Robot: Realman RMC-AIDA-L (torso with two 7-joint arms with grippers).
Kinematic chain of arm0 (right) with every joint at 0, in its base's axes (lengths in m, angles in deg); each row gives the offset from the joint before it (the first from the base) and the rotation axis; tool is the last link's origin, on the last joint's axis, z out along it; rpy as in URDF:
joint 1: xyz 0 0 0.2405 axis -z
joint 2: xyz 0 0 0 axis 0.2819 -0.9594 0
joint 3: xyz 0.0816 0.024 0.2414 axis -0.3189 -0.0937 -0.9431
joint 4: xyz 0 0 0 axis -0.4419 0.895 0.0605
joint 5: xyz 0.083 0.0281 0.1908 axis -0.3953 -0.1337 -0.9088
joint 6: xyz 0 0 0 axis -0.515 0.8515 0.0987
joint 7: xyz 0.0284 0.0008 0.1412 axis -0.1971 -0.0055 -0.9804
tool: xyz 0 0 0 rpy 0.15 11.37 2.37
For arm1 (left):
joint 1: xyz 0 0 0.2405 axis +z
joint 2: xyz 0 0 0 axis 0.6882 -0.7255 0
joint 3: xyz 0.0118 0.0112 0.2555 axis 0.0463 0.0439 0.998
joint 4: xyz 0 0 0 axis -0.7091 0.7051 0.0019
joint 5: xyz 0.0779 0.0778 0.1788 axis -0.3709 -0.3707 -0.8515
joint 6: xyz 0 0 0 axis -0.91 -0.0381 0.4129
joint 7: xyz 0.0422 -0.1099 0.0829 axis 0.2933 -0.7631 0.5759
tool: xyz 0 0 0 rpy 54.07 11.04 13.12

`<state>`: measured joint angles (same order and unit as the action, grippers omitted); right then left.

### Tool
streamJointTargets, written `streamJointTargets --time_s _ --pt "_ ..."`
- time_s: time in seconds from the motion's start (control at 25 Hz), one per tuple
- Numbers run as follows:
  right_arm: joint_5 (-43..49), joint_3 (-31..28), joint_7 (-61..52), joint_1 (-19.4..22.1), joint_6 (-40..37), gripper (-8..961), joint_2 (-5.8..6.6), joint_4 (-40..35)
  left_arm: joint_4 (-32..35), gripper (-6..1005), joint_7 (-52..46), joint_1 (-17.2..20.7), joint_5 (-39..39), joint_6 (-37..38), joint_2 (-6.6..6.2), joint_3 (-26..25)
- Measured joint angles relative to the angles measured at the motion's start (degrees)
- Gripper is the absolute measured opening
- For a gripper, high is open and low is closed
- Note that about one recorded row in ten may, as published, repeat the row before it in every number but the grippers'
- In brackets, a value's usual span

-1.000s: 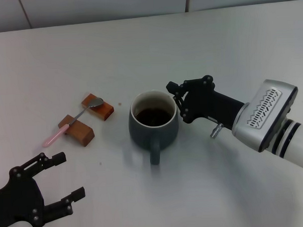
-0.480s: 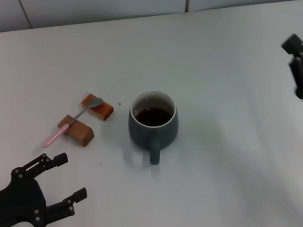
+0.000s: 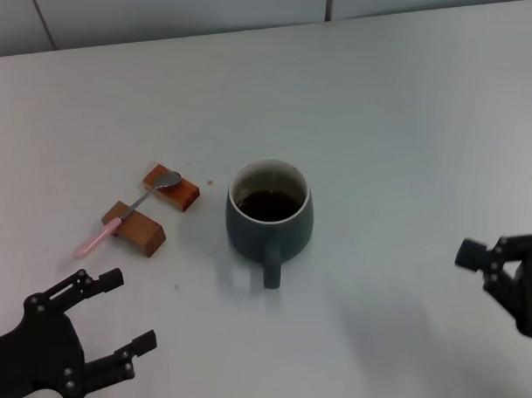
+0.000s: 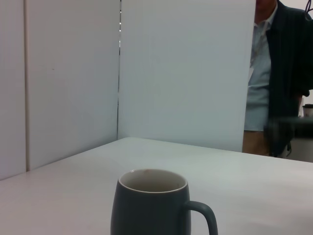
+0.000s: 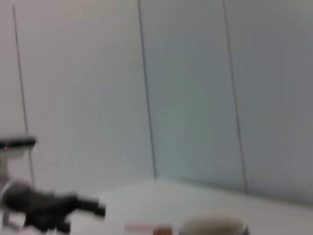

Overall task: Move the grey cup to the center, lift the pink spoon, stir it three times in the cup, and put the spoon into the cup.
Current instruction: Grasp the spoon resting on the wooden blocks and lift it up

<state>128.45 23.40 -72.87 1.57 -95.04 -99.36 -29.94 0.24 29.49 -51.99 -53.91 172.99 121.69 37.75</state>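
Between both end effectors — grey cup (image 3: 269, 218), untouched.

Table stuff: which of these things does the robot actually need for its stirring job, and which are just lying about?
Part of the job:
- grey cup with dark liquid
- pink spoon
- left tool, open
- right tool

Just lying about:
- two wooden blocks, propping the spoon
- person behind the table
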Motion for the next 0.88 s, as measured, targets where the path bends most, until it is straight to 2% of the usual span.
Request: streamJointTargets --time_s 0.32,0.6,0.84,0.88 --pt "9.3 0.2 -0.5 -0.4 8.6 20 -0.23 0.4 0.0 843 0.0 0.1 0.0 0.1 0.0 0.0" --pt "10.1 0.3 -0.1 0.1 9.3 24 -0.3 0.5 0.0 843 -0.2 0.2 0.0 0.1 0.0 -0.2" --pt "9.4 -0.9 1.4 0.5 8.4 109 -0.36 0.3 0.0 844 -0.3 0.0 0.0 -0.2 0.0 -0.3" --pt "9.4 -1.0 1.7 0.5 8.4 150 -0.37 0.3 0.0 844 -0.3 0.0 0.0 -0.3 0.0 -0.3"
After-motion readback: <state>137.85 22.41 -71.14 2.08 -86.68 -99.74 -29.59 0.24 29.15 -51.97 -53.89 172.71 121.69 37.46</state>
